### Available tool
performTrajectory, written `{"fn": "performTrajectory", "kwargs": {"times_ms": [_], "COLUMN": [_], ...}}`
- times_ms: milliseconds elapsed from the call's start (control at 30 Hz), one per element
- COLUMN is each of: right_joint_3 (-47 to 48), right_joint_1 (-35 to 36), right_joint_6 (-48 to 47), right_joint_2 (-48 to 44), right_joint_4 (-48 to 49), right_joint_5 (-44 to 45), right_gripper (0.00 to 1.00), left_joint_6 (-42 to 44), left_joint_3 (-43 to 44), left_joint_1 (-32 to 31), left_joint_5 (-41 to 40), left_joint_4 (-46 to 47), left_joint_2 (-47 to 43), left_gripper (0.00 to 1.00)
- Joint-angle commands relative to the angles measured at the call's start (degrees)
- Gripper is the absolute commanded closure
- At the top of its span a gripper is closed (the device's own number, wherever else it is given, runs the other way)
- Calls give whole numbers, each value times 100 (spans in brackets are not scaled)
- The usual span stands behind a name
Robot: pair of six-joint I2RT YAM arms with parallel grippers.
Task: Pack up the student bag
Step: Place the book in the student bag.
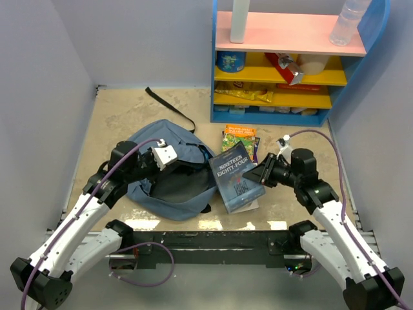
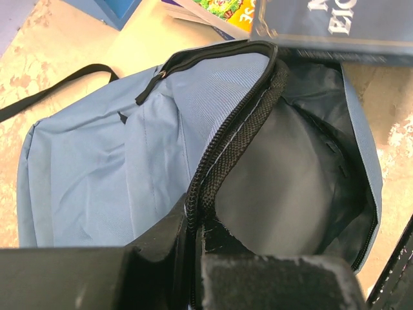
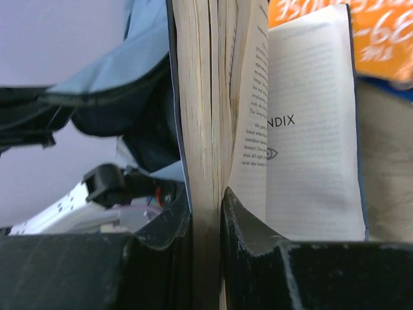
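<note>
My left pincer (image 1: pixel 166 157) is pinched narrow on the black zipper edge (image 2: pixel 240 121) of the student bag (image 1: pixel 148 137). In my left wrist view the fingers (image 2: pixel 169 240) close on that rim at the bottom of the frame, and the bag's mouth gapes to the right of it, showing the dark lining (image 2: pixel 284 184). The bag lies on the tan surface (image 1: pixel 122 110) at centre-left of the overhead view, its black strap (image 1: pixel 169 107) trailing toward the upper part of the frame. My right pincer (image 1: pixel 261 174) grips a dark-blue paperback (image 1: pixel 235 177) whose cover reads Nineteen Eighty Four. The book is held tilted at the centre of the frame, its left edge against the bag's opening. In my right wrist view the jaws clamp a thick block of pages (image 3: pixel 197 116), while loose printed leaves (image 3: pixel 310 129) fan out to the right. Whether the book's lower corner touches the surface I cannot tell. Above it in the frame, colourful books (image 1: pixel 240 134) lie just below the blue and yellow shelf (image 1: pixel 284 98) at upper right.
</note>
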Motion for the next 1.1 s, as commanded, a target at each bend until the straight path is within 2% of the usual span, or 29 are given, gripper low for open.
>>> {"fn": "performTrajectory", "kwargs": {"times_ms": [0, 200, 400, 500, 600, 633, 767, 933, 1067], "right_joint_3": [24, -82, 208, 138, 348, 593, 1534, 2378, 2345], "right_joint_1": [300, 994, 1680, 1908, 2337, 2453, 3050, 3491, 3658], "right_joint_6": [561, 931, 861, 1107, 1212, 1230, 1231, 1160, 1029], "right_joint_2": [-241, 57, 462, 804, 1787, 2338, 3683, 4513, 4804], "right_joint_4": [789, 1018, 649, 1315, 2089, 2543, 2960, 3460, 4286], "right_joint_5": [-675, -439, -25, 124, 370, 423, 817, 1135, 1231], "right_gripper": [100, 100, 100, 100, 100, 100, 100, 100, 100], "left_joint_6": [-186, -467, -494, -502, -415, -301, -151, 42, 25], "left_joint_3": [124, 88, 203, 133, 167, 185, 220, 141, 88], "left_joint_1": [-9, -9, -9, -9, -9, -9, -9, -9, -9], "left_joint_5": [22, 391, 575, 1093, 1402, 1463, 1849, 2070, 2079], "left_joint_4": [295, 339, 260, 216, 6, -204, -566, -803, -768], "left_joint_2": [-106, -282, -300, -475, -572, -581, -712, -906, -915], "left_gripper": [100, 100, 100, 100, 100, 100, 100, 100, 100]}}
